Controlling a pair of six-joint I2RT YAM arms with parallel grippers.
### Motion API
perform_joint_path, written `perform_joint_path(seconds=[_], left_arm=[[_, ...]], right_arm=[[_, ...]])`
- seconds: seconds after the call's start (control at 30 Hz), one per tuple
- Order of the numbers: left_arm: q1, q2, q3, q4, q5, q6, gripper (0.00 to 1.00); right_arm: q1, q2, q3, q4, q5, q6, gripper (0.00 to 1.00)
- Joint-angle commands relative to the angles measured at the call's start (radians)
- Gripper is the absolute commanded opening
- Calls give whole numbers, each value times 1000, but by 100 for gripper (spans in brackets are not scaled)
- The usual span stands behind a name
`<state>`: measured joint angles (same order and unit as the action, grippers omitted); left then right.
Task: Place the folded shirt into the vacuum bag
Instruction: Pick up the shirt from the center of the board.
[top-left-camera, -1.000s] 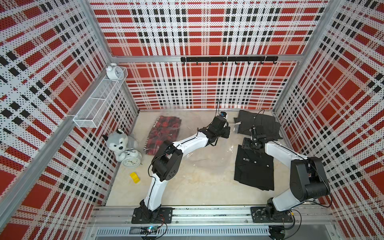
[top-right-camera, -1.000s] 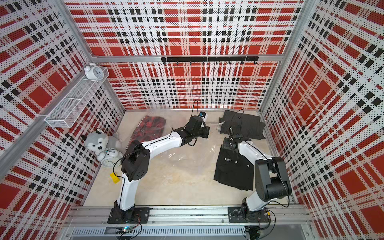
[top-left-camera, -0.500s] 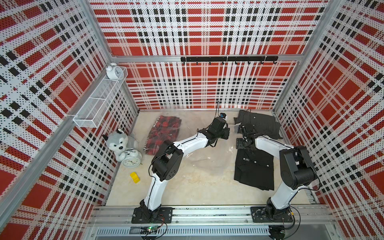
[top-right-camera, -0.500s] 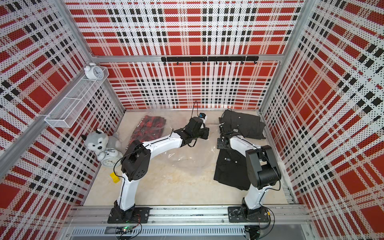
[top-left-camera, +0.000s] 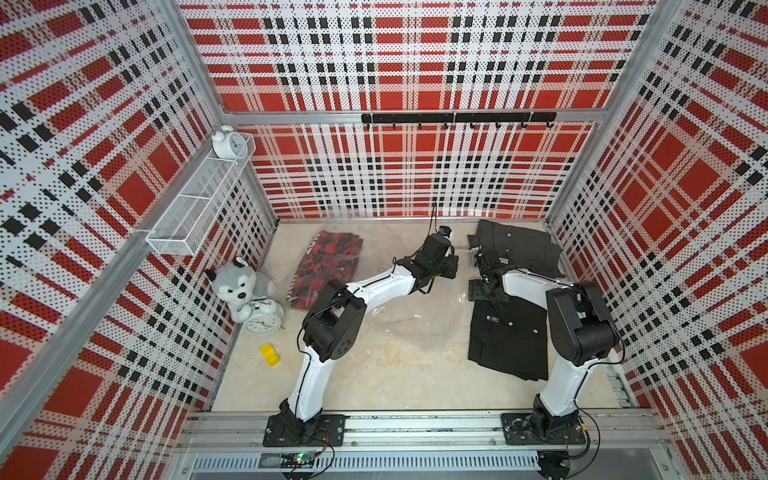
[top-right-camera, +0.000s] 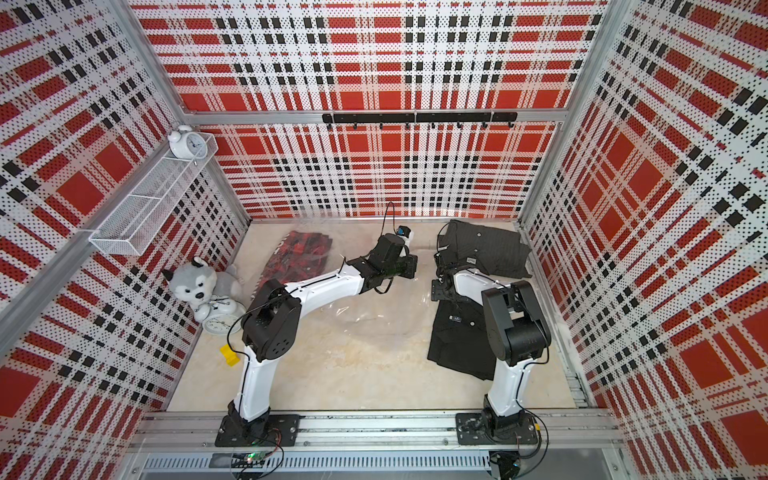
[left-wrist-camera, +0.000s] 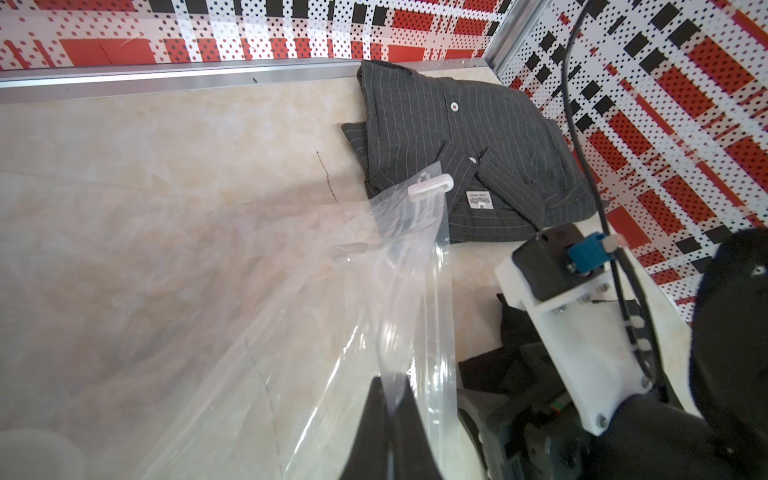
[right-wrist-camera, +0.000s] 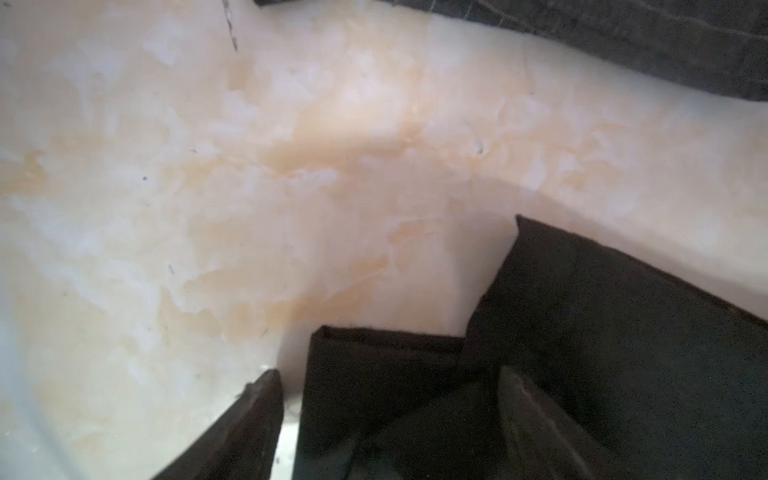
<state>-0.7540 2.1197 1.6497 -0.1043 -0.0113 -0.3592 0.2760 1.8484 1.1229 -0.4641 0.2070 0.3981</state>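
The vacuum bag (top-left-camera: 409, 309) lies flat and glossy across the middle of the table in both top views. My left gripper (left-wrist-camera: 390, 388) is shut on the vacuum bag's (left-wrist-camera: 291, 291) edge and holds it raised near its white slider clip (left-wrist-camera: 430, 188). A black folded shirt (top-left-camera: 509, 338) lies at the right. My right gripper (right-wrist-camera: 386, 399) is open over its far corner, with black fabric between the fingers (right-wrist-camera: 249, 419). In the top views the right gripper (top-left-camera: 484, 272) stands just right of the left gripper (top-left-camera: 454, 266).
A grey pinstriped shirt (top-left-camera: 517, 247) lies in the back right corner. A red plaid shirt (top-left-camera: 328, 262) lies back left under glossy plastic. A husky plush (top-left-camera: 237, 284), an alarm clock (top-left-camera: 262, 324) and a yellow block (top-left-camera: 270, 354) sit along the left wall.
My right arm has swung leftward and moved its gripper to the black shirt's far left corner, jaws a little wider. The left arm has held still with the bag edge.
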Motion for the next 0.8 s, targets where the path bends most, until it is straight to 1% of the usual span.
perform_joint_path(seconds=[0.0, 0.07, 0.1, 0.13, 0.23, 0.3, 0.37, 0.53, 0.6, 0.67, 0.77], left_arm=[[-5, -1, 6, 6, 7, -3, 0], [-5, -4, 5, 6, 10, -3, 0], [-7, -4, 5, 6, 11, -4, 0], [-8, -4, 5, 5, 12, -4, 0], [-16, -7, 3, 5, 15, -6, 0], [-22, -8, -1, 5, 16, -6, 0], [-27, -8, -2, 4, 15, -6, 0], [-35, -14, -11, 6, 19, -6, 0], [-38, -19, -20, 8, 23, -6, 0], [-43, -27, -35, 18, 26, -36, 0], [-51, -36, -54, 31, 37, -49, 0]], right_arm=[[3, 26, -20, -8, 6, -7, 83], [2, 15, -38, -8, 6, -7, 83], [3, 14, -43, -6, -25, 3, 45], [2, 8, -51, -3, -27, 5, 37], [2, -11, -68, 3, -21, 9, 22], [3, -22, -76, 4, -21, 10, 18], [2, -32, -81, 5, -21, 10, 11], [-2, -70, -96, 10, -17, 17, 0], [-10, -107, -116, 27, -29, 25, 0], [-26, -151, -143, 53, -50, 34, 0], [-52, -231, -195, 107, -102, 42, 0]])
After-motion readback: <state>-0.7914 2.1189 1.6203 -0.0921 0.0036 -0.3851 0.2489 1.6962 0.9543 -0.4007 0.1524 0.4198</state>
